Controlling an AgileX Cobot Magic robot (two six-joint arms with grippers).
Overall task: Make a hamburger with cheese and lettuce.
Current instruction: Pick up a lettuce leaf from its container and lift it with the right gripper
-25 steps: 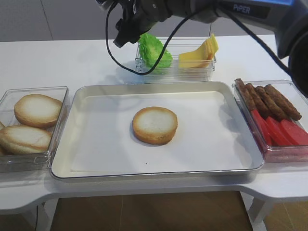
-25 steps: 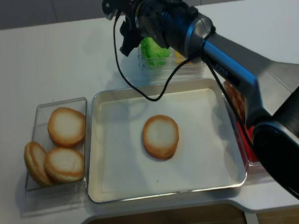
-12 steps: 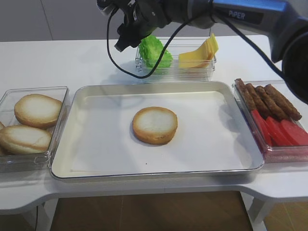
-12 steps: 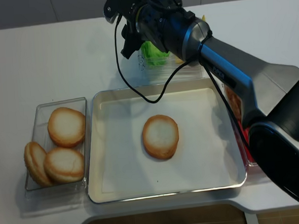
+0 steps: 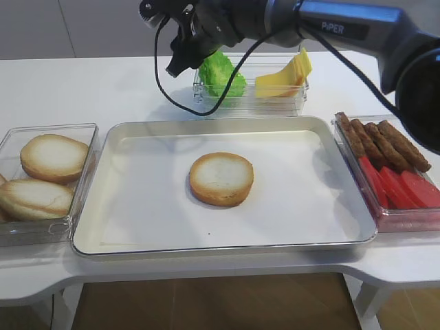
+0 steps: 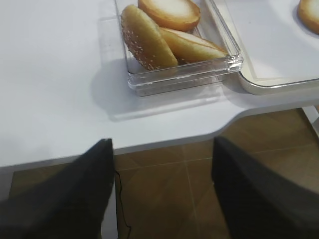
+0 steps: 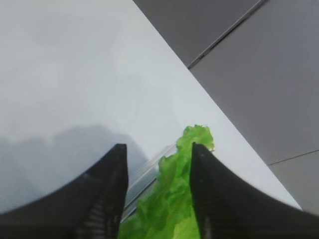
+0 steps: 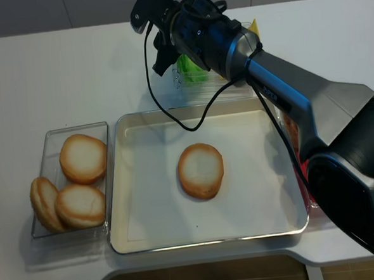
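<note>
Your right gripper point(image 7: 157, 199) has crept a little further in over the lettuce point(image 5: 220, 72) during the last second, and its fingers point(image 7: 107, 194) have begun to draw in from their widest. In the wrist view they are still apart, with a green ruffled leaf standing up between them; neither pad looks to be pressing on it, though the view is tight and you cannot be sure of contact on the right-hand finger. So the grasp has started but nothing is held yet.

The lettuce sits in the left compartment of the clear bin point(image 5: 295, 103) at the back of the tabletop point(image 5: 89, 89), with the cheese point(image 5: 285, 75) fanned in the compartment just beside it on the right. The hamburger point(image 5: 221, 179), so far only a bare bun half with its pale face up, lies near the middle of the tray point(image 5: 124, 247), well apart from the bin. Nothing is stacked on it, so the task is at its first topping.

Your left gripper point(image 6: 159, 199) hangs off the front edge of the tabletop near the bun box point(image 6: 184, 74), fingers spread wide and holding nothing.

If you go on closing, expect the leaf to crumple easily, so a light pinch low on the leaf should lift it clear of the bin wall.
</note>
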